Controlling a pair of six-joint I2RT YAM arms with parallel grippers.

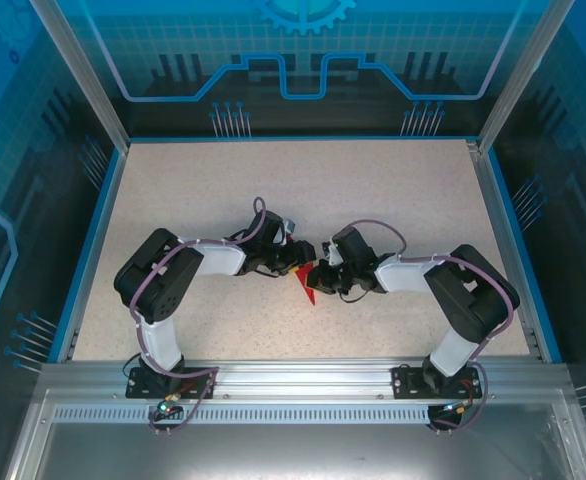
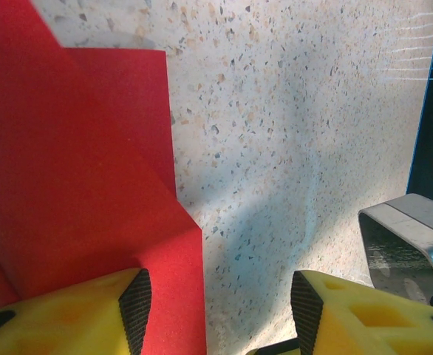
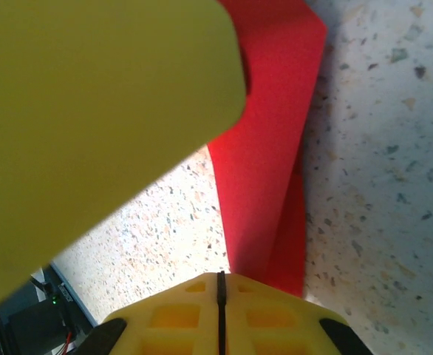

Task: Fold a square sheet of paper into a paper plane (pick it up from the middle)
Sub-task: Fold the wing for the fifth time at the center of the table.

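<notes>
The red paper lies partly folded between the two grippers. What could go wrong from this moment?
1. The right gripper is shut at the end of the folded paper. If it pulls, the thin sheet may tear or the folds may open.
2. The left gripper is open, with one finger over the paper. Closing there could add an unwanted crease.
3. In the top view the grippers stand very close together, so they might collide.

Paper (image 1: pixel 303 282) at centre of table (image 1: pixel 223 190)

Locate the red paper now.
In the top view, the folded red paper sits mid-table, between the left gripper and the right gripper.
</notes>
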